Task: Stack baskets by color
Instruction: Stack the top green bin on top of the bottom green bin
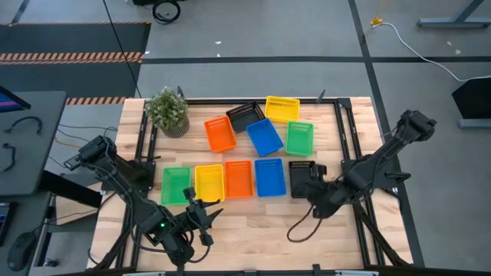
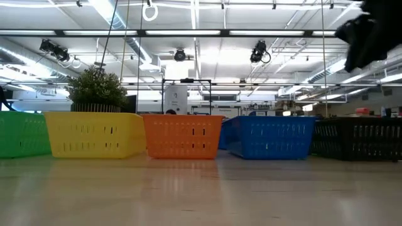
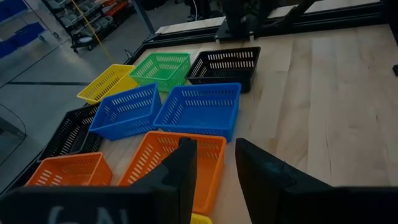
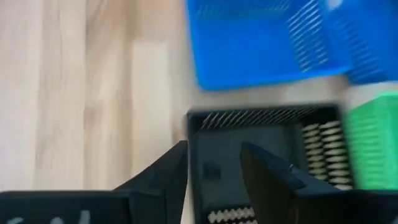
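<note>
The right gripper [image 4: 214, 165] has its jaws spread, held above the black basket [image 1: 301, 177], not pinching it. That basket sits at the right end of the front row, next to blue [image 1: 269, 177], orange [image 1: 238, 179], yellow [image 1: 208, 182] and green [image 1: 176, 185]. Behind them lie the other five, loosely scattered: orange [image 1: 220, 134], black [image 1: 245, 116], blue [image 1: 265, 136], yellow [image 1: 282, 108] and green [image 1: 299, 138]. They look light, thin and a bit springy; the slotted walls should flex, so a pinch on a rim looks safest. The left gripper [image 3: 214, 171] waits near the table's front edge, fingers parted and empty. A potted plant [image 1: 167, 111] stands at the back left. I can read no label on any basket.
</note>
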You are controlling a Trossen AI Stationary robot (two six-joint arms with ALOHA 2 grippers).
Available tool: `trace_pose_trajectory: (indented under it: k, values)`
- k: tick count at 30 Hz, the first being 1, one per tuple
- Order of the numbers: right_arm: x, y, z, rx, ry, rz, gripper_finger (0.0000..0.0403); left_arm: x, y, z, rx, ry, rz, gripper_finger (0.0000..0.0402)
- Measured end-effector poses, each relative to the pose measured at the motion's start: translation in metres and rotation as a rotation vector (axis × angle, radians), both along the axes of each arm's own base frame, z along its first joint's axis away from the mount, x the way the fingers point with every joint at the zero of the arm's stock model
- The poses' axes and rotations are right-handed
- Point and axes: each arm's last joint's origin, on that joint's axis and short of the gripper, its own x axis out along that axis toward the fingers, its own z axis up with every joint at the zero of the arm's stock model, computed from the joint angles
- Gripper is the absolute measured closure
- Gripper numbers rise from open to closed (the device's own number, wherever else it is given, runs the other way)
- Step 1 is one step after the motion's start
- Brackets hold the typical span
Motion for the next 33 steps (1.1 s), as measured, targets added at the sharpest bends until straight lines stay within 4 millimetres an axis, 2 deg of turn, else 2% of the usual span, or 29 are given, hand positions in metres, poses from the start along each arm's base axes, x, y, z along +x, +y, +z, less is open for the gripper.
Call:
trace_pose_trajectory:
  k: [3, 8, 14, 19, 23, 28, 33]
  values:
    - [0.001, -0.018, 0.01, -0.016, -0.044, -0.075, 0.0253, 0.002, 0.002, 0.0, 0.001, 0.0, 0.007, 0.0285]
    - [0.019, -0.063, 0.009, -0.116, 0.029, -0.136, 0.0256, 0.007, 0.008, 0.0, 0.023, 0.014, 0.021, 0.0285]
    - [0.042, -0.118, -0.015, -0.102, 0.163, -0.055, 0.0254, 0.011, 0.012, -0.001, -0.003, 0.039, 0.019, 0.0285]
    - [0.043, -0.156, -0.033, -0.101, 0.263, -0.106, 0.0256, 0.01, 0.01, -0.002, -0.028, 0.052, 0.002, 0.0285]
    - [0.042, -0.172, -0.042, -0.03, 0.289, -0.096, 0.0264, 0.009, 0.009, -0.002, -0.034, 0.049, -0.002, 0.0285]
    - [0.041, -0.18, -0.05, 0.006, 0.28, -0.1, 0.0283, 0.008, 0.008, -0.002, -0.038, 0.046, -0.005, 0.0285]
    - [0.036, -0.185, -0.057, -0.006, 0.287, -0.107, 0.0331, 0.008, 0.008, -0.004, -0.034, 0.05, -0.003, 0.0285]
